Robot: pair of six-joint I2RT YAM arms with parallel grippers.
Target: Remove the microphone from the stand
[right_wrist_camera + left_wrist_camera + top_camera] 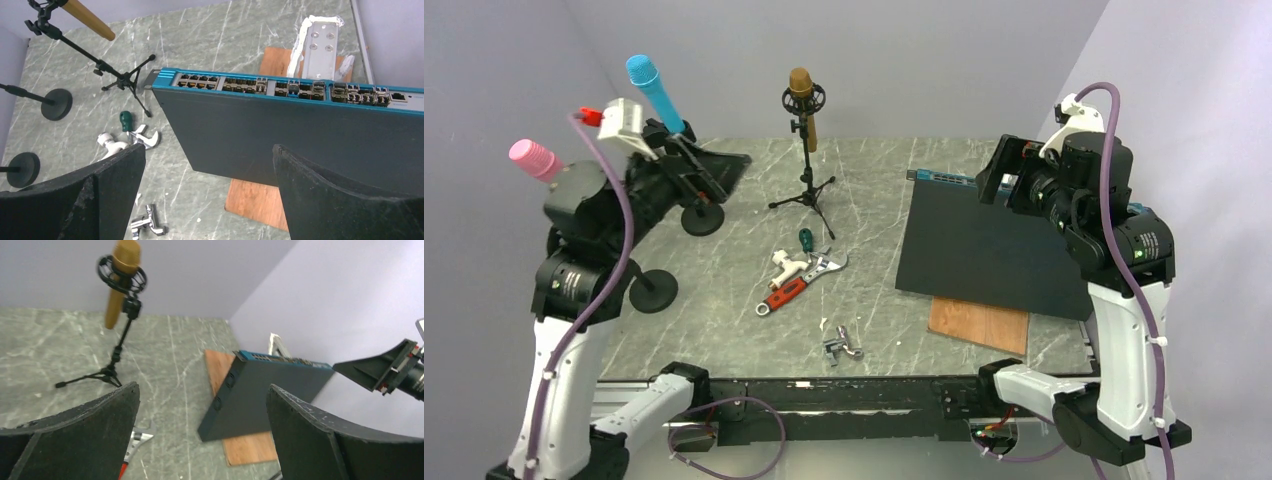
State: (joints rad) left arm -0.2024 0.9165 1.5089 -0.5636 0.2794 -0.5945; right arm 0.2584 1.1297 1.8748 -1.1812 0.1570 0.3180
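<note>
**Left fingers** (100,430): spread wide, nothing between them, raised clear of the desk (724,330). The wrist view looks between them toward the network switch.

**Right fingers** (320,200): also wide apart, gripping nothing. They are held above the network switch (300,130), whose blue port face is turned to the rear wall.

**Task items**
- Gold mic sits tilted in a black shock mount on a tripod stand (807,185), rear ctr of desk. It is well apart from both sets of fingers.
- Blue mic (654,90) stands rear left on a round-base stand (703,218). In the top view it is just beside the left wrist – cannot tell if they touch.
- Pink mic (534,158) is at far left, its pole hidden behind the left arm. A second round base (653,290) sits near that arm.
- All three mics are seated in their holders.

**Other items**
- Desk ctr: red-handled wrench (799,285), green-handled screwdriver (805,238) and white fitting (786,265), clustered close together.
- A small metal fitting (842,345) lies nearer the front edge.
- Right side: the switch lies over a wooden board (979,325) – a white bracket (320,47) sits behind it.
</note>
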